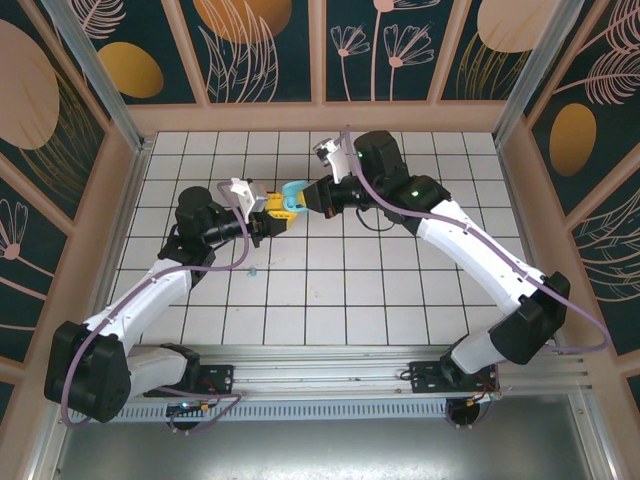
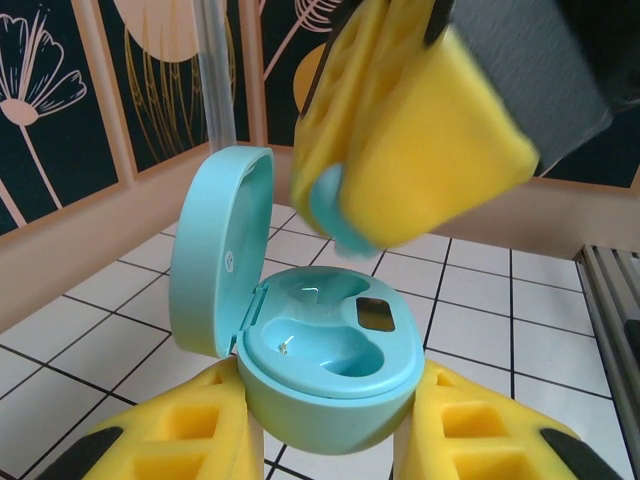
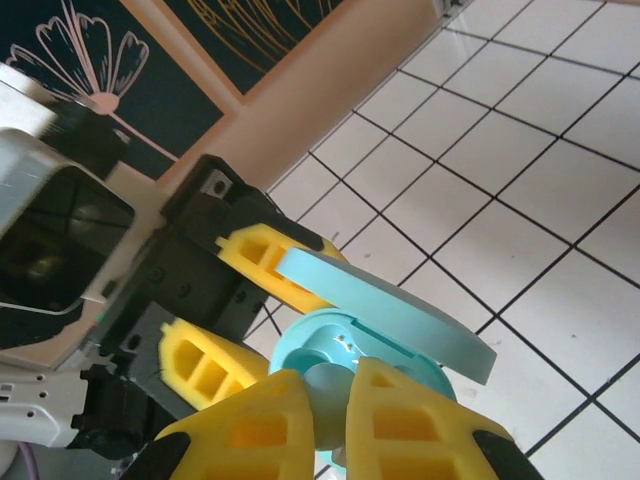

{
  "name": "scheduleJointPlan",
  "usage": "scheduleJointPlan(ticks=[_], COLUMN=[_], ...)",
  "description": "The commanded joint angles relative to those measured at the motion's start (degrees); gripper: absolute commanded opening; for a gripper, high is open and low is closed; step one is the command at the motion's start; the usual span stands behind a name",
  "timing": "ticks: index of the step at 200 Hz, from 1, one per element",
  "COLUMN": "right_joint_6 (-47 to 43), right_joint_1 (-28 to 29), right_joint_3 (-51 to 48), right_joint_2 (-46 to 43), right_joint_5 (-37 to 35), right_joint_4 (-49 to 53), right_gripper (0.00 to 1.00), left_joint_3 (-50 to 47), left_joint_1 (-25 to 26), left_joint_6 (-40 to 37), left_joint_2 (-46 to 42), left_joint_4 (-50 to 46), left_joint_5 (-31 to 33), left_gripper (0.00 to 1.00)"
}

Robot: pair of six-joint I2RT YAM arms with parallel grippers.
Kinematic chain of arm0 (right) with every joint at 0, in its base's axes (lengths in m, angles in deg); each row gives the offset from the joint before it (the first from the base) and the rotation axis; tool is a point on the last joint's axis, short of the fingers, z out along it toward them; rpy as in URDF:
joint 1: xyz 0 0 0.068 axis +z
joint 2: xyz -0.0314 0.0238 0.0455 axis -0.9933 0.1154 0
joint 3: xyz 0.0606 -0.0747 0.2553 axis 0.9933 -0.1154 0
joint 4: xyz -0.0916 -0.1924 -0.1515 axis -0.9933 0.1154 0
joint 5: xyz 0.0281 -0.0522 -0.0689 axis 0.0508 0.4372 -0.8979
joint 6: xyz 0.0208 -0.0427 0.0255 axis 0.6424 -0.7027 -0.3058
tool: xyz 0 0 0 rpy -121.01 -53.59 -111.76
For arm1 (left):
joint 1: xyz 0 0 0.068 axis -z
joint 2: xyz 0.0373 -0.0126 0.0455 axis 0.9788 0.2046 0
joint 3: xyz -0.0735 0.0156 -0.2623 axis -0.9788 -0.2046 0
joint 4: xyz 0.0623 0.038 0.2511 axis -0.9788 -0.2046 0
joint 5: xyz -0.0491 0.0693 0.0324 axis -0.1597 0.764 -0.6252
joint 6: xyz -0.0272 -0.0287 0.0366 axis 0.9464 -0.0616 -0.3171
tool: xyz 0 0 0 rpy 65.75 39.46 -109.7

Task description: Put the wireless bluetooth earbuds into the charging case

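The left arm (image 1: pixel 150 290) is reached from the lower left of the top view toward the centre. The left gripper (image 2: pixel 325 430) is closed on the base of the teal charging case (image 2: pixel 335 360), which is held clear of the tiles (image 2: pixel 90 330). The lid (image 2: pixel 215 250) is stood open at left. A small metal contact (image 2: pixel 286 347) is seen in the near well and a dark patch (image 2: pixel 375 315) on the rim at right. The right arm (image 1: pixel 470 245) is bent in from the lower right, and a teal earbud (image 2: pixel 330 205) is pinched by the right gripper (image 3: pixel 328 388) just above the wells.
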Motion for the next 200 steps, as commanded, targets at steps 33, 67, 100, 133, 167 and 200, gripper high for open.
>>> scheduleJointPlan(ticks=[33,67,100,133,167,200], right_joint_6=[-1.8,-1.8,-2.1,-2.4,-2.6,-2.5], right_joint_1=[0.4,0.4,0.4,0.4,0.4,0.5], right_joint_3=[1.2,1.0,1.5,2.6,3.9,4.2], right_joint_2=[0.4,0.7,1.5,2.6,3.5,3.8], right_joint_5=[0.4,0.2,-0.1,-0.2,-0.9,-1.4], right_joint_4=[3.0,3.7,4.4,5.7,6.9,7.4], right_gripper=[0.01,0.05,0.08,0.12,0.23,0.3], left_joint_3=[1.4,1.5,1.4,1.3,1.4,1.4], left_joint_1=[-0.1,-0.1,-0.1,-0.1,-0.1,-0.1], left_joint_6=[-1.0,-1.1,-0.6,-0.3,-0.1,0.0], left_joint_2=[-0.8,-1.0,-1.2,-1.3,-1.3,-1.3], left_joint_4=[-0.2,-0.2,0.1,0.3,0.4,0.4], left_joint_5=[-1.2,-1.3,-1.8,-1.9,-2.0,-1.9], left_gripper=[0.21,0.21,0.2,0.21,0.2,0.2])
